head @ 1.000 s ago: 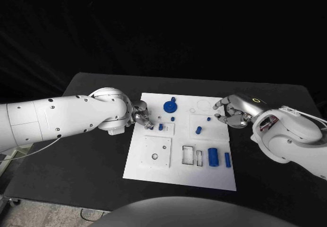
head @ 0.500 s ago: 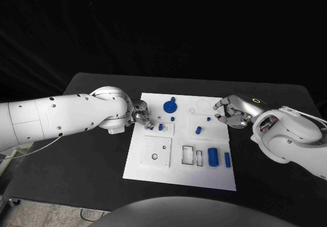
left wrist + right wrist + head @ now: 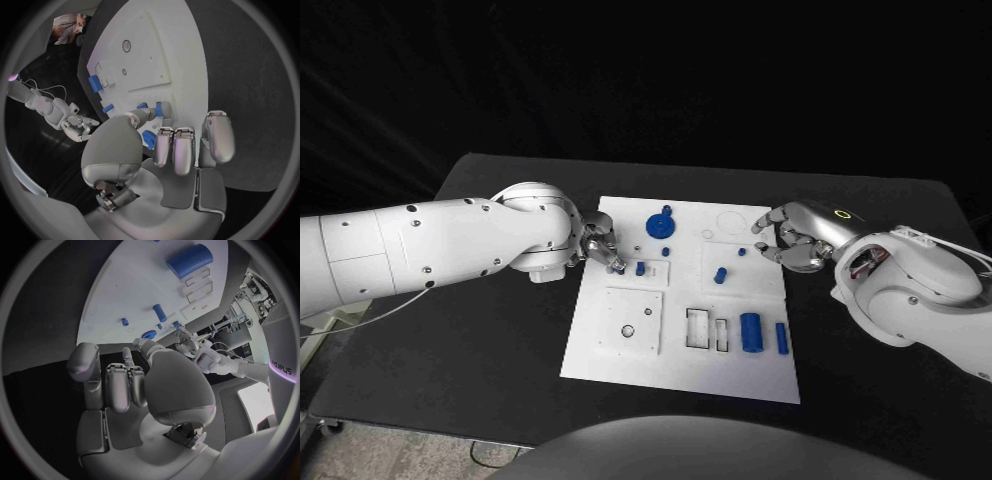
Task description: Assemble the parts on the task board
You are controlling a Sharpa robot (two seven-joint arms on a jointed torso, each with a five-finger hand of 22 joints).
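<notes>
On the white task board [image 3: 678,375], a blue cylinder [image 3: 750,331] and a slimmer blue bar [image 3: 780,338] lie near its near right corner. Farther back, the left hand [image 3: 599,249] sits at the board's left edge, fingers curled beside a small blue peg [image 3: 640,268]; whether it grips anything I cannot tell. The right hand [image 3: 788,236] hangs over the far right edge, fingers curled on nothing. A blue gear [image 3: 659,222] lies near the far edge.

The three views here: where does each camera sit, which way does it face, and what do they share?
Head view: from the robot's head, looking down at the white board on the black table; both arms enter, left hand, right hand.
Left wrist view: behind the left hand, facing across the board.
Right wrist view: behind the right hand, facing the board; the left hand shows beyond.
Shared: all three show the board and its blue parts.
</notes>
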